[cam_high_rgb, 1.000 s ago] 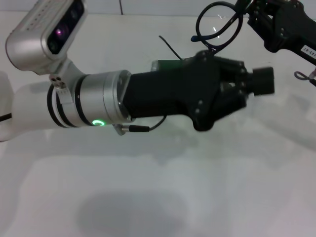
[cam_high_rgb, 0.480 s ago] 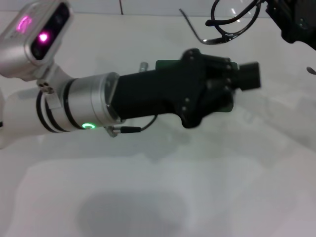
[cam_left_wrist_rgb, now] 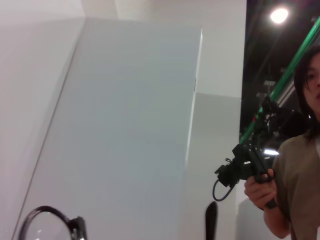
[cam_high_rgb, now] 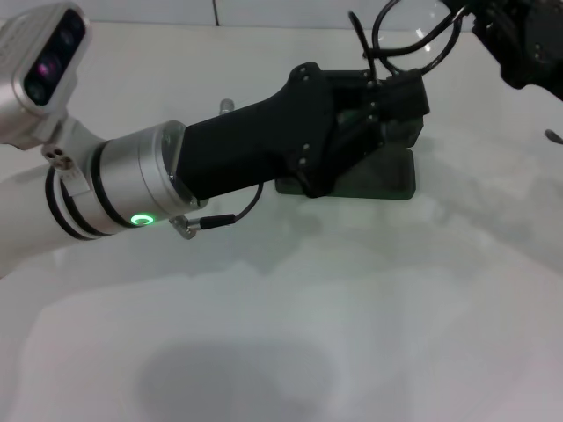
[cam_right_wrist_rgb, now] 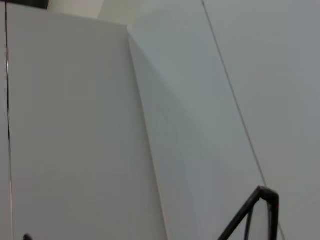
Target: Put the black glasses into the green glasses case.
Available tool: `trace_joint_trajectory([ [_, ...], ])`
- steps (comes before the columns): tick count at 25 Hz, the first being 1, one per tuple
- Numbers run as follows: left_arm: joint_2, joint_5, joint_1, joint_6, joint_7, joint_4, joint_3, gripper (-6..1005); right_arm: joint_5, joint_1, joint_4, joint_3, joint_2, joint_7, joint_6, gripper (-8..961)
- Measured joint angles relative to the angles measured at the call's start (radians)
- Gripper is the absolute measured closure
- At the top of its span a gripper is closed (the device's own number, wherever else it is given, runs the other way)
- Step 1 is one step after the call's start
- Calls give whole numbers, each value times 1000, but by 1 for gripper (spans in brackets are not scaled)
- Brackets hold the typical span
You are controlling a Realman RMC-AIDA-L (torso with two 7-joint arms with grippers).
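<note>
Two arms: both are over the white table (cam_high_rgb: 264,334) in our head view; the left one reaches in from the near left, the right one sits at the far right corner.
Left gripper (cam_high_rgb: 387,97): black, on a silver-and-white arm; it hangs over the far part of the table, directly above the case and partly covering it; its fingers are closed near the glasses, not around them.
Right gripper (cam_high_rgb: 471,13): black, cut by the top edge of our head view; it meets the glasses at their far right side, and we cannot tell how its fingers stand.
Black glasses (cam_high_rgb: 413,40): thin black-framed eyeglasses with clear rounded lenses; they are up in the air between the two grippers, above and just behind the case; one slender temple arm rises to the left of the lenses; our left wrist view catches one round lens (cam_left_wrist_rgb: 47,225).
Green glasses case (cam_high_rgb: 387,171): dark green rectangular hard case with rounded corners; it lies flat on the table beneath the left gripper; mostly its near part shows.
</note>
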Motion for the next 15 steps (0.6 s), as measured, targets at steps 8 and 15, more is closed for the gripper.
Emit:
trace_joint_trajectory([
  [8,-4,6,-19,-6,-4,0,29,949,-2,40,1,-85,-2,1,55,857],
  [15,-5,-24,-23,-55,-35,-33,29,949,-2,75,-5,-167,-2,1,71,858],
])
